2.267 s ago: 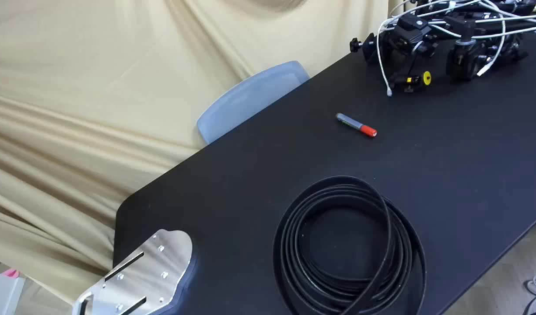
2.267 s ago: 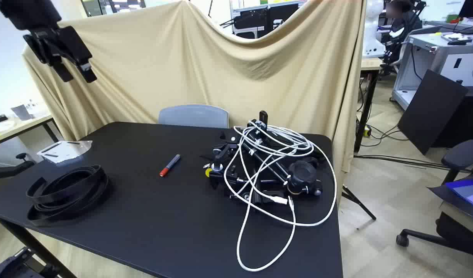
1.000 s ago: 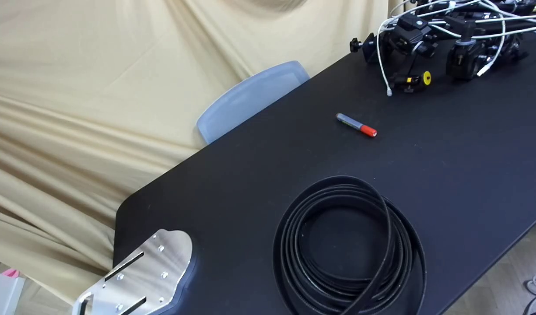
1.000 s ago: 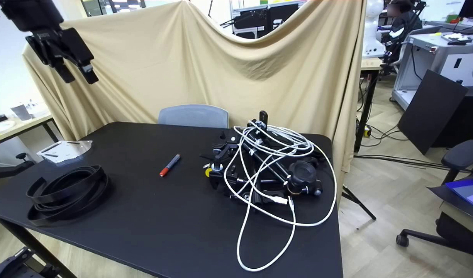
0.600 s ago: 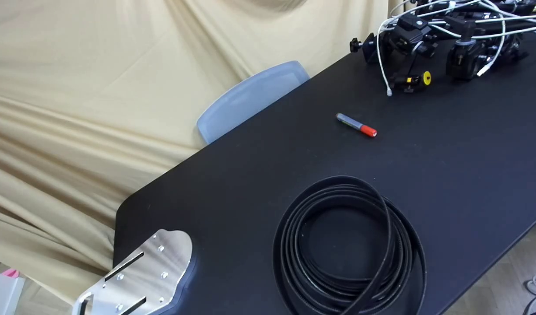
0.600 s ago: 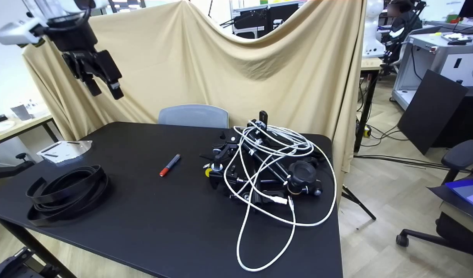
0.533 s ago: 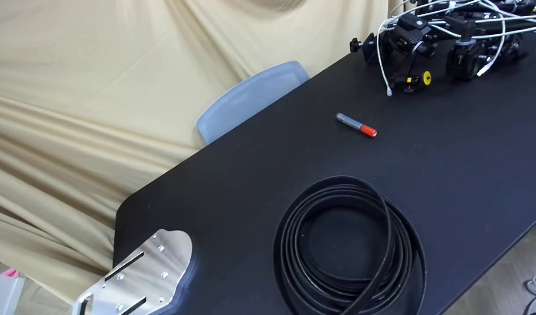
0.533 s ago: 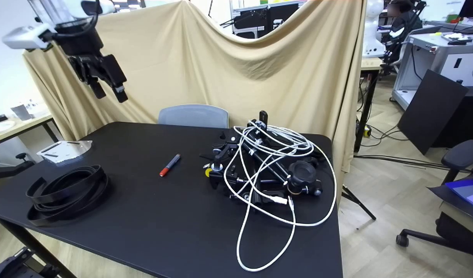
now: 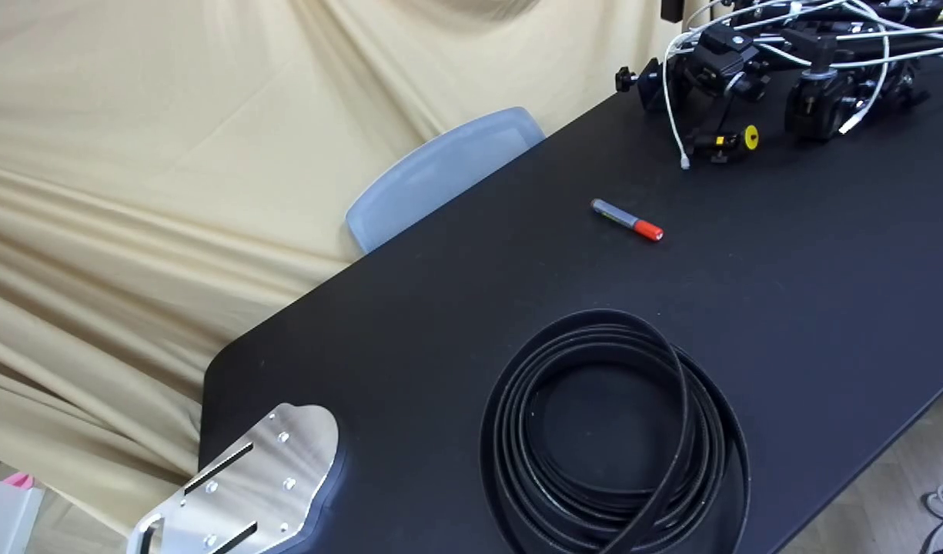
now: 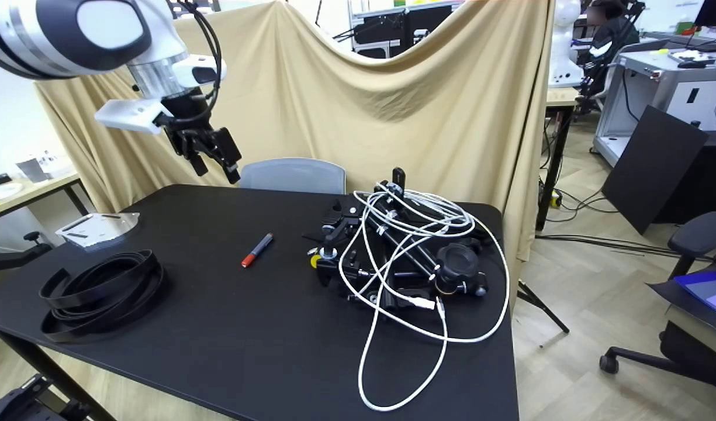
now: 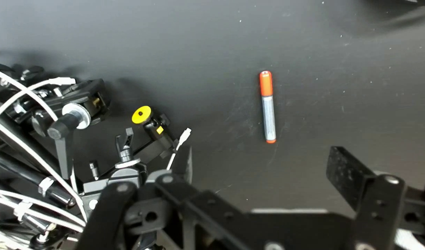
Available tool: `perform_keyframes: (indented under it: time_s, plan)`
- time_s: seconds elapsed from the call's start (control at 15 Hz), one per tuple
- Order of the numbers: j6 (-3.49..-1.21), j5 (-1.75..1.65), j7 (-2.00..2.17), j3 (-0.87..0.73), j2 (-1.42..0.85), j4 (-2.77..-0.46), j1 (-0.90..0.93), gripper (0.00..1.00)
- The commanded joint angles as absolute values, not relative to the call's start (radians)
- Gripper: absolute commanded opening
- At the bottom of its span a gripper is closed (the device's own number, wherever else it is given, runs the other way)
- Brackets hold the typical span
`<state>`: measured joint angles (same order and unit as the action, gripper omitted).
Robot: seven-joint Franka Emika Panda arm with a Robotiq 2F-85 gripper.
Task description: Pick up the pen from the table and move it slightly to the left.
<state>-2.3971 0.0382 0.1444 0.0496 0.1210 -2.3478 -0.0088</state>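
Observation:
The pen, with a grey-blue body and red cap, lies flat on the black table. It shows in both exterior views (image 9: 626, 219) (image 10: 257, 250) and ahead of the fingers in the wrist view (image 11: 268, 107). The table (image 10: 246, 327) fills most of the wrist view background (image 11: 205, 52). My gripper (image 10: 217, 173) hangs above the table's far side, higher than the pen and apart from it. In the wrist view the gripper (image 11: 261, 158) is wide open with nothing between its fingers. A dark fingertip (image 9: 672, 9) just shows at the top edge of an exterior view.
A coiled black cable (image 9: 509, 431) lies on the table, also in an exterior view (image 10: 103, 292). Black clamps and stands (image 10: 460, 263) with looping white cables lie beside the pen. A metal plate (image 9: 248, 477) sits near a corner. A pale blue chair back (image 10: 293, 175) stands behind.
My gripper has moved right and down in an exterior view, closer to the pen, with more of the arm showing. A fingertip has entered another view's top edge. The pen has not moved.

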Motion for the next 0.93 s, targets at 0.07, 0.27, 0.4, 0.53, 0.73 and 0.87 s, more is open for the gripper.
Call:
perform_keyframes:
  time_s: [0.07, 0.27, 0.4, 0.53, 0.73, 0.87]
  plan:
    - [-2.569, 0.037, 0.147, 0.052, -0.006, -2.323, 0.014, 1.0]
    - [-2.612, 0.101, 0.054, 0.062, -0.089, -2.312, 0.034, 1.0]
    - [-2.602, 0.127, -0.012, 0.076, -0.137, -2.3, 0.043, 1.0]
    - [-2.609, 0.102, 0.018, 0.069, -0.112, -2.334, 0.044, 1.0]
    - [-2.608, 0.102, 0.006, 0.072, -0.149, -2.317, 0.047, 1.0]
    - [-2.607, 0.102, 0.002, 0.072, -0.15, -2.313, 0.047, 1.0]
